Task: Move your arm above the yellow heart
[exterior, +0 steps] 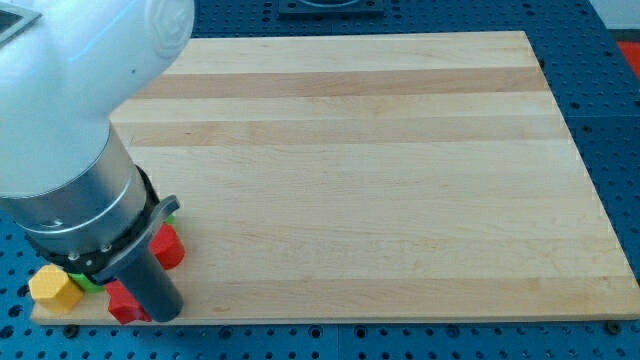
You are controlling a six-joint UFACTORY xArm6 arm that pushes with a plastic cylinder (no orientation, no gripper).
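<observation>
End effector is just the rod, no jaws on it, so nothing to spread or pinch. My tip [165,312] sits at the counter's bottom-left corner, right by the front edge; the exact end is hard to make out against the dark rod body.

Arm housing [80,110] fills the view's top left and covers most of that corner.

Blocks are all clustered there, partly hidden:
- red block [168,246] just to the view's right of the rod, shape unclear
- second red block [124,300] just left of my tip, touching or nearly so, can't tell which
- yellow block [54,288] further left at the counter's edge. Looks more hexagonal than heart-shaped from here, so I can't confirm it's the yellow heart. Tip is to its right, with the red block between.
- green slivers: one [88,282] between yellow and red, another [172,210] poking out beside the arm's flange. Shapes not readable.

Counter [380,180] is a light wooden board with paler bands. It rests on a blue perforated base [610,120].
</observation>
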